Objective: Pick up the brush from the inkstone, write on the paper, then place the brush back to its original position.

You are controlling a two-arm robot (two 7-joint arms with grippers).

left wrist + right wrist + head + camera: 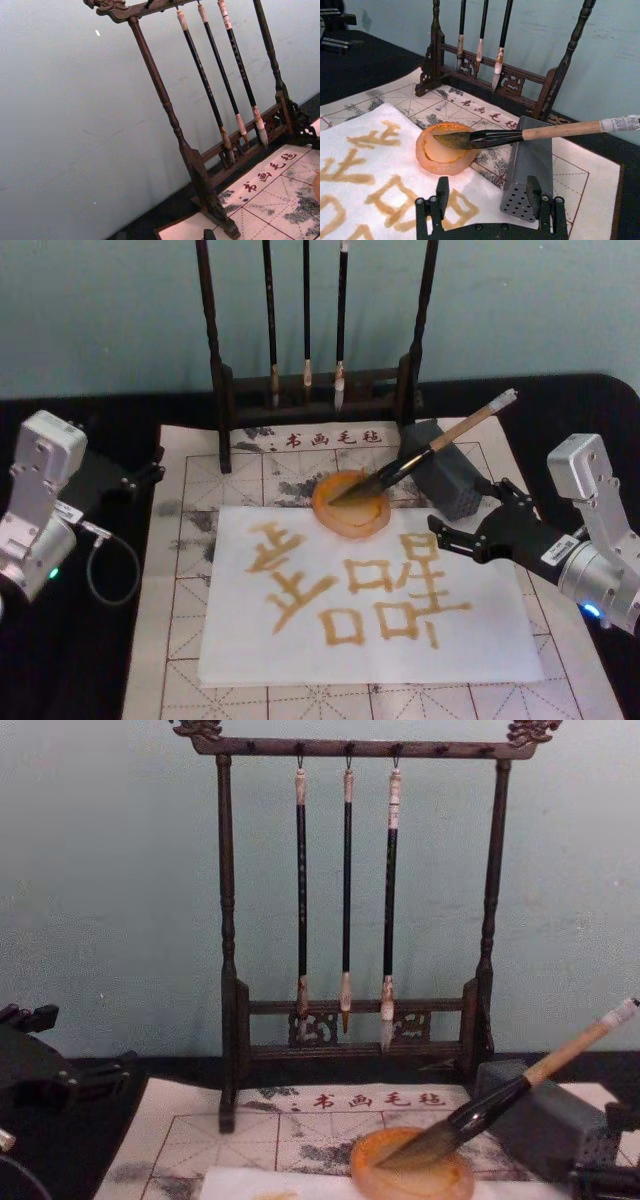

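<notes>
Right gripper (462,510): right side of the head frame, just right of the paper's upper edge; fingers spread apart, holding nothing. In the right wrist frame its two black fingers (441,192) stand at the bottom, apart, near the inkstone and the grey block.
Paper (300,650): white sheet low in the centre of the head frame, lying on the felt mat (190,540), covered with tan brush-written characters.
Inkstone (351,505): orange dish at the paper's top edge, centre of the frame.
Brush (440,443): tuft resting in the inkstone, handle leaning up and right across the grey block (445,472), pale end toward the upper right.
Left gripper (145,472): left of the head frame, beside the mat's edge, over the black table; fingers spread apart.
Brush rack (315,390): top centre, behind the mat, three thin brushes (306,315) hanging.
</notes>
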